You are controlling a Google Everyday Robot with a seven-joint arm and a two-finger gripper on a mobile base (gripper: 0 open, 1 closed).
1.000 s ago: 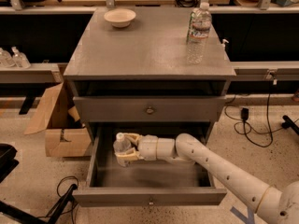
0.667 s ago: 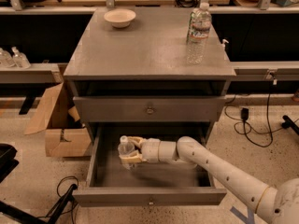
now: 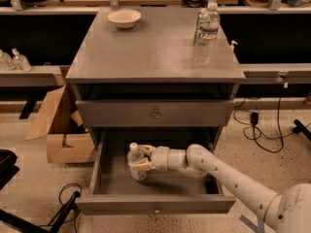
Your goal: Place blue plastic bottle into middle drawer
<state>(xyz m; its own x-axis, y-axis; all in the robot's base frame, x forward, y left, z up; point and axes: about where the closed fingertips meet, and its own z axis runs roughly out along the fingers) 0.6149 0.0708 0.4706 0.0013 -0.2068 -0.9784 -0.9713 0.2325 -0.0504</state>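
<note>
Camera view: the grey cabinet (image 3: 146,52) stands with its drawer (image 3: 121,204) pulled out at the bottom, the round knob facing the camera. The upper drawer (image 3: 155,113) is closed. The white arm (image 3: 228,178) reaches in from the lower right, over the drawer's right side, and ends at the gripper (image 3: 137,163) inside the drawer, left of its middle. The tan fingers (image 3: 141,167) are closed around the bottle (image 3: 134,153), one low on its front and one behind its shoulder. The bottle is upright inside the drawer, white cap up, its base close to the drawer floor; whether it touches the floor I cannot tell. On the cabinet top a tall bottle (image 3: 206,33) stands near the right edge, and a bowl (image 3: 124,18) sits at the rear left. A cardboard box (image 3: 60,130) lies on the floor to the left of the cabinet.
</note>
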